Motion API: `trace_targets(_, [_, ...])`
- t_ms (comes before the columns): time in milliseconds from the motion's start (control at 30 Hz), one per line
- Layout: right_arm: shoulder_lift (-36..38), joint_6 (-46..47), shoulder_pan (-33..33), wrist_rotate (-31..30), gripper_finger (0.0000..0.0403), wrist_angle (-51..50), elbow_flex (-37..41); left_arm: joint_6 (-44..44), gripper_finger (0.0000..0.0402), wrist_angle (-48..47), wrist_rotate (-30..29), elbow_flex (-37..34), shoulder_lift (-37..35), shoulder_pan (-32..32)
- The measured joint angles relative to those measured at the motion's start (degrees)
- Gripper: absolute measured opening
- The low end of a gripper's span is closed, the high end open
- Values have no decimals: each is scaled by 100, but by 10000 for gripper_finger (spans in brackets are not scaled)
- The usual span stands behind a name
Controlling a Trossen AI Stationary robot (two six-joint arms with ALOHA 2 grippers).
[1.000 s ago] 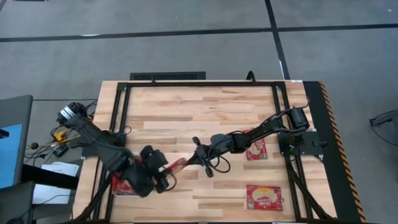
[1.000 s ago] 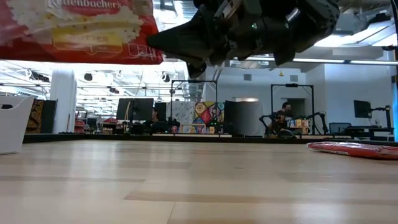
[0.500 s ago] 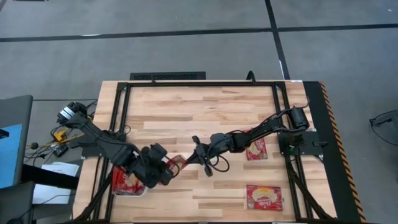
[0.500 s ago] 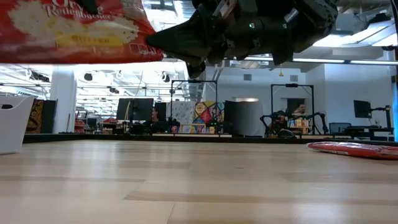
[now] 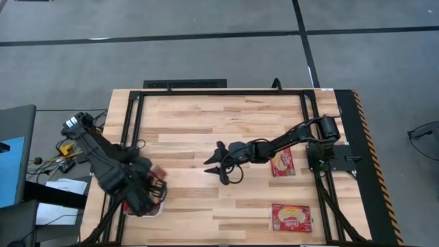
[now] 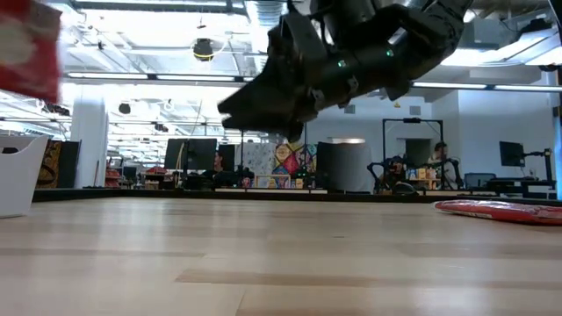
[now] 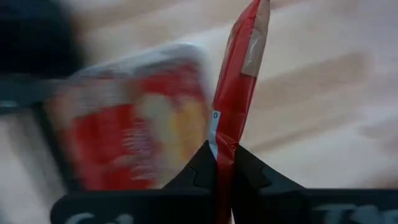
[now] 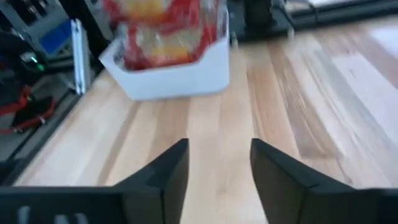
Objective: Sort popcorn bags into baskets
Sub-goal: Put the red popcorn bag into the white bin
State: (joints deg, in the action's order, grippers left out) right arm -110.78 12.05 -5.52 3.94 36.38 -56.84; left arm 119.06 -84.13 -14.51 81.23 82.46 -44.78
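My left gripper (image 5: 152, 186) hangs over the white basket (image 5: 158, 211) at the table's near left and is shut on a red popcorn bag (image 7: 239, 81). That bag shows at the top left of the low view (image 6: 26, 48). The basket (image 8: 180, 78) holds several red bags (image 8: 161, 28). My right gripper (image 5: 214, 168) hovers open over the middle of the table with nothing between its fingers (image 8: 168, 171). Two more bags (image 5: 282, 163) (image 5: 291, 217) lie flat on the table's right side. My left gripper pinches one edge of the popcorn bag (image 7: 221, 149) between its two fingers. In the left wrist view the bag is seen edge-on, reaching away from the fingertips. It is lifted clear above the basket.
A black frame (image 5: 206, 91) runs round the wooden table top. The stretch of wood between the basket and my right gripper is bare. Beyond the table's left edge lie cables and equipment (image 5: 65, 147).
My left gripper has shut on the bag that my right gripper held up at mid-table. My right gripper has opened and let go. My left gripper has carried the bag toward the table's left edge, over the basket.
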Motion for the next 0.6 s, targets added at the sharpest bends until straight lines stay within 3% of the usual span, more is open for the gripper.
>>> trace_targets(233, [0, 111, 5, -416, 222, -561, 0, 115, 3, -80, 520, -90, 394, 32])
trace_targets(400, [0, 164, 48, -430, 217, -601, 0, 67, 10, -238, 528, -87, 867, 220])
trace_targets(600, [0, 164, -5, -413, 199, -671, 0, 190, 9, -578, 955, -85, 1203, 153])
